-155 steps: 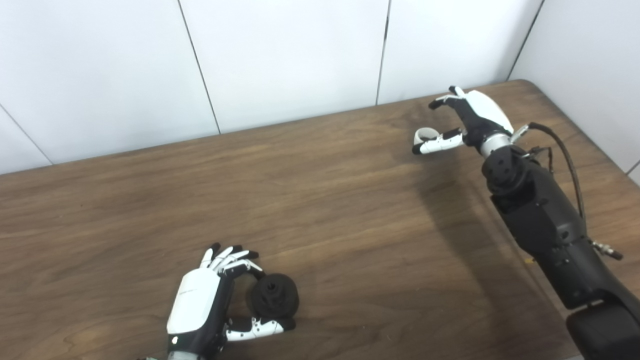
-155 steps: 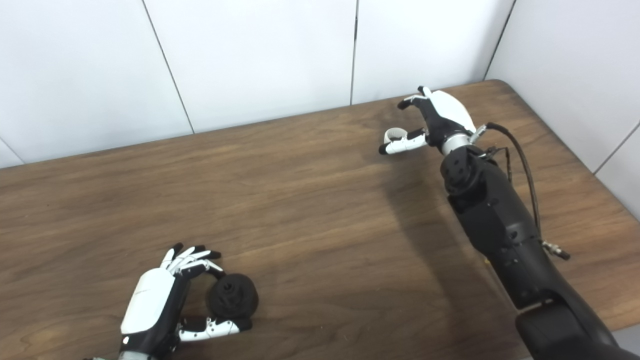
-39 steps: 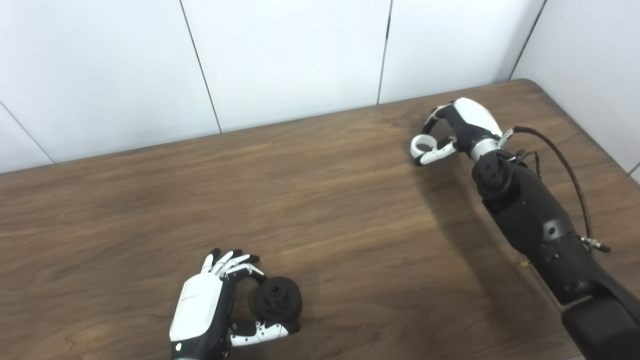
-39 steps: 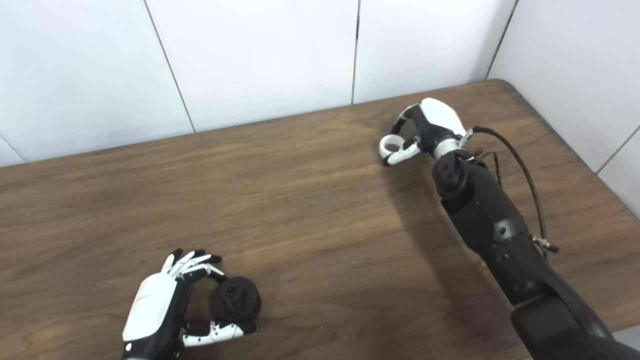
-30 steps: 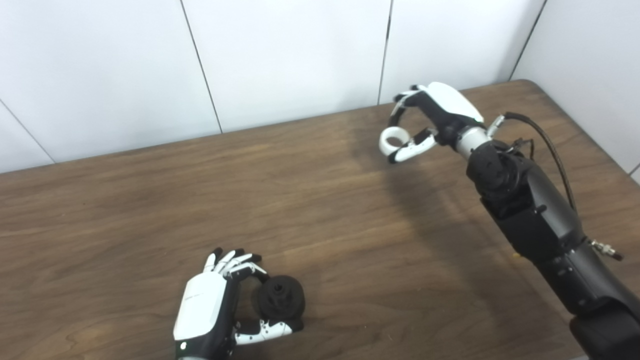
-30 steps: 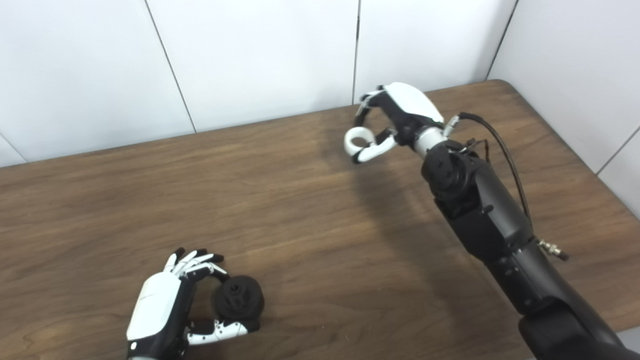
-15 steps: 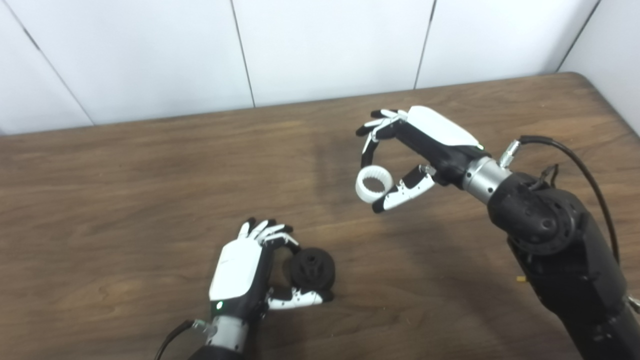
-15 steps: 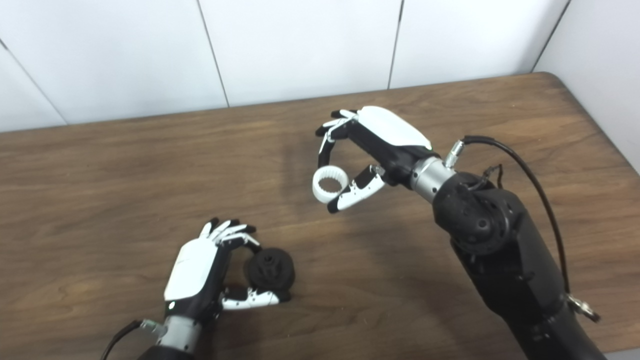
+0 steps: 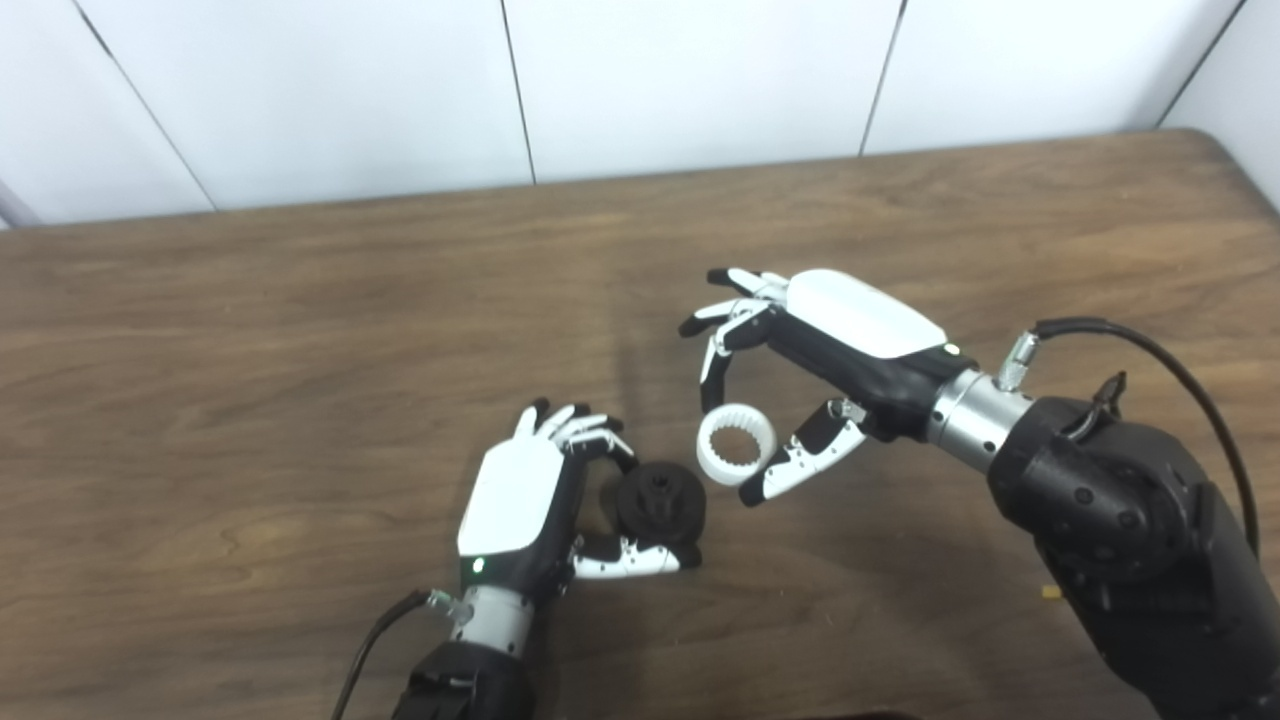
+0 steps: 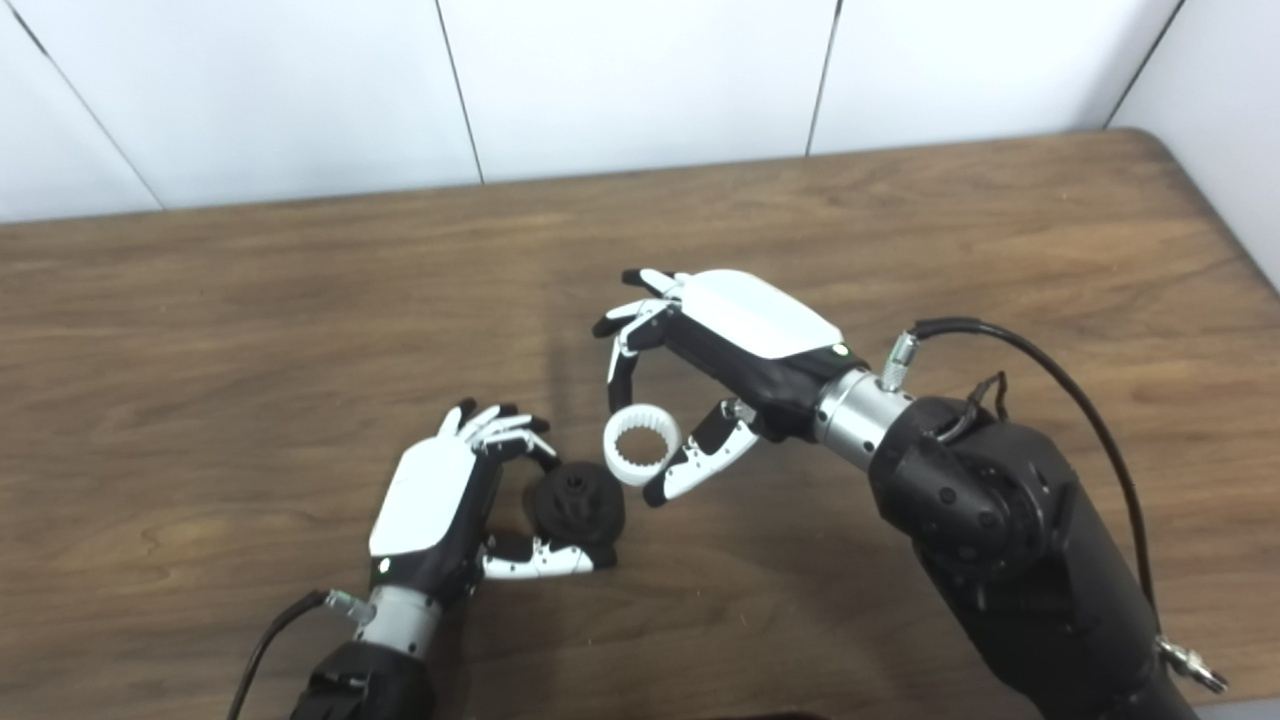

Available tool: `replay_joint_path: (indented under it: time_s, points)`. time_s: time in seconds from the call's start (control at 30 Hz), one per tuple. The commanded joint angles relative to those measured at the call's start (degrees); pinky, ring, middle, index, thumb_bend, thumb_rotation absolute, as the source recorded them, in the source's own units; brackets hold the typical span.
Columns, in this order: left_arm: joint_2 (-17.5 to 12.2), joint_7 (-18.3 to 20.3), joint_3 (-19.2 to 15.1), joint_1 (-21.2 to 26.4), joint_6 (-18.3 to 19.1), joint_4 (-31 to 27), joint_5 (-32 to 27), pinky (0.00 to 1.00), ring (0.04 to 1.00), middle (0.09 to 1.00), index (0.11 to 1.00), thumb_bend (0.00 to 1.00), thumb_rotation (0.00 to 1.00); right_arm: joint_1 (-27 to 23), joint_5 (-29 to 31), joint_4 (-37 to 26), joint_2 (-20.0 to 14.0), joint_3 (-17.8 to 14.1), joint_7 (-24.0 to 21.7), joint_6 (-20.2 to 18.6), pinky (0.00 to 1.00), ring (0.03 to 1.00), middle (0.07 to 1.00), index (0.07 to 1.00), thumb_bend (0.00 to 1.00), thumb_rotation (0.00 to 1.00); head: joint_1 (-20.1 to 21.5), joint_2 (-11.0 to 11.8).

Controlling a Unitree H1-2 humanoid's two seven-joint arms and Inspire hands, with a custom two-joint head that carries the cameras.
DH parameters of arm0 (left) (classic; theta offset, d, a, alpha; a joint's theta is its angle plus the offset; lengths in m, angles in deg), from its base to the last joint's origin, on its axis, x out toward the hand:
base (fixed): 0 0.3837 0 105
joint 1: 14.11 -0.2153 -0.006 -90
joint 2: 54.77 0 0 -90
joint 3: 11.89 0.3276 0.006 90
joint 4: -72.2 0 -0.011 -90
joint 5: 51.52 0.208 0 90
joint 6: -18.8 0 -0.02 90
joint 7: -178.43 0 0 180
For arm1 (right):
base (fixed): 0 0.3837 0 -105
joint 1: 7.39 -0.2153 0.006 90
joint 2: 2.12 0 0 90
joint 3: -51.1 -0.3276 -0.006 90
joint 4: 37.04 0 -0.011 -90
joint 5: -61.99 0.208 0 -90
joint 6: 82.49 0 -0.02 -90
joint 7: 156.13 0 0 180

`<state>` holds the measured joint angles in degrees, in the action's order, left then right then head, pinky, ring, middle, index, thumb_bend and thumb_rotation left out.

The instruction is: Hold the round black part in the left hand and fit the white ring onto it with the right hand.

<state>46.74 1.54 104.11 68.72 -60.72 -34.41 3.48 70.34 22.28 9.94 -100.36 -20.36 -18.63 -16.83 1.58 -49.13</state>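
Note:
The round black part [image 9: 658, 501] sits low over the brown table, a small hub facing up and to the right. My left hand [image 9: 530, 500] is shut on it, fingers over its top and thumb under it. The white ring [image 9: 737, 457], toothed on its inside, hangs just right of the black part with a narrow gap between them. My right hand [image 9: 800, 370] is shut on the ring, pinching it between one finger above and the thumb below. In the right eye view the ring [image 10: 641, 446] also sits just up and right of the black part [image 10: 580, 503].
The wooden table [image 9: 250, 330] runs back to a white panelled wall [image 9: 640, 80]. A black cable [image 9: 1130, 340] loops over my right forearm, and another cable [image 9: 370, 640] trails from my left wrist.
My right hand has carried the white ring down and left until it is next to the black part. The camera has also shifted, so the whole scene sits differently. My left hand keeps its hold.

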Motion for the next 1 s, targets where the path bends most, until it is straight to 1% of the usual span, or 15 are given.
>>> replay_joint_path:
  time_s: [0.0, 0.1, 0.27, 0.53, 0.97]
  points:
    - [0.4, 1.7, 0.9, 0.4, 0.1, 0.3, -0.1, 1.00, 0.887, 0.780, 0.484, 0.52, 0.05, -1.1, -0.7, -1.2, 0.7, 0.2, 0.8, 1.8, 1.00, 0.987, 0.844, 0.482, 0.52, 0.13, 0.0, -0.1]
    - [0.6, 1.7, 0.9, 0.5, 0.1, 0.4, -0.1, 1.00, 0.886, 0.778, 0.483, 0.52, 0.05, -1.0, -1.2, -0.9, 1.6, 1.0, 0.7, 2.4, 1.00, 0.993, 0.848, 0.482, 0.52, 0.13, 0.1, -0.2]
    - [0.6, 1.7, 1.0, 0.8, 0.1, 0.7, 0.1, 1.00, 0.887, 0.779, 0.483, 0.52, 0.05, -1.4, -2.2, 0.6, 2.7, 2.3, 1.1, 4.5, 1.00, 0.996, 0.849, 0.482, 0.52, 0.14, 0.0, -0.4]
    - [0.9, 1.8, 1.4, 0.9, 0.5, 0.8, 0.5, 1.00, 0.889, 0.780, 0.484, 0.52, 0.05, -1.3, -2.4, 3.9, 3.9, 1.9, 2.7, 6.8, 1.00, 0.994, 0.844, 0.483, 0.52, 0.14, -0.4, -0.4]
    - [1.3, 2.2, 2.2, 0.8, 1.6, -0.1, 1.4, 1.00, 0.885, 0.776, 0.483, 0.52, 0.05, -2.1, -3.6, 7.5, 4.7, 1.6, 3.8, 8.2, 1.00, 1.000, 0.857, 0.484, 0.52, 0.14, -0.6, -1.0]
